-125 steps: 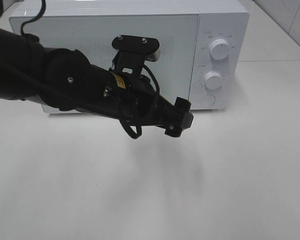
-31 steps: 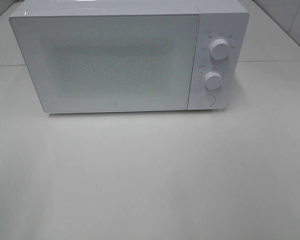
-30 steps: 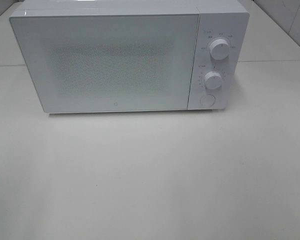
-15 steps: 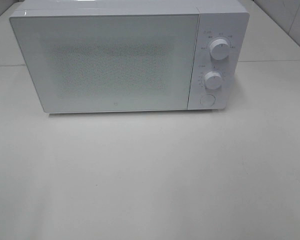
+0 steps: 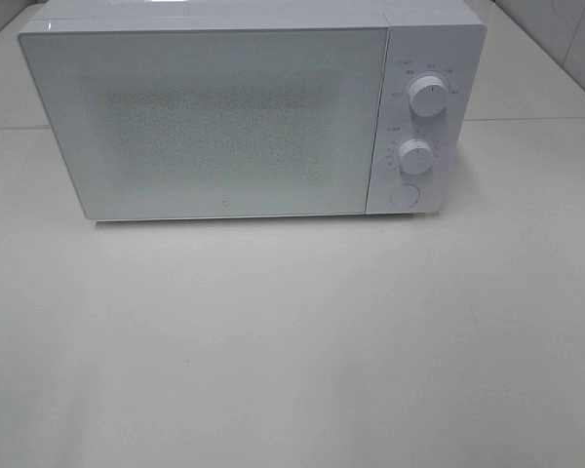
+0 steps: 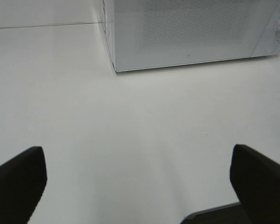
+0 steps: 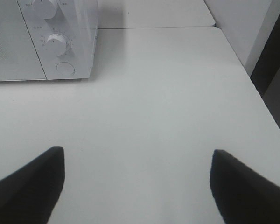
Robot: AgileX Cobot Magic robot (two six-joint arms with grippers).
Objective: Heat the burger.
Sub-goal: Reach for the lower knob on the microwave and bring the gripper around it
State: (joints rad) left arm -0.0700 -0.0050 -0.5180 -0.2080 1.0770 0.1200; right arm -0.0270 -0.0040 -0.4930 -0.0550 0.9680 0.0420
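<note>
The burger is out of view in every frame. A white microwave [image 5: 234, 107] stands at the back of the white table, its door shut, with two round knobs [image 5: 426, 96] and a round button [image 5: 404, 195] on its right panel. No arm shows in the exterior high view. My left gripper [image 6: 137, 179] hangs open over bare table in front of the microwave [image 6: 186, 32], holding nothing. My right gripper [image 7: 135, 182] is open too, over bare table to the right of the microwave's knob panel [image 7: 56, 44], with nothing between its fingers.
The white table [image 5: 302, 331] spreads wide in front of the microwave. In the right wrist view the table's right edge [image 7: 252, 79] drops off to a dark gap beside a wall.
Some seconds ago the left arm reached across the microwave's front; it has since pulled out of the exterior high view. Over the last second nothing moved.
</note>
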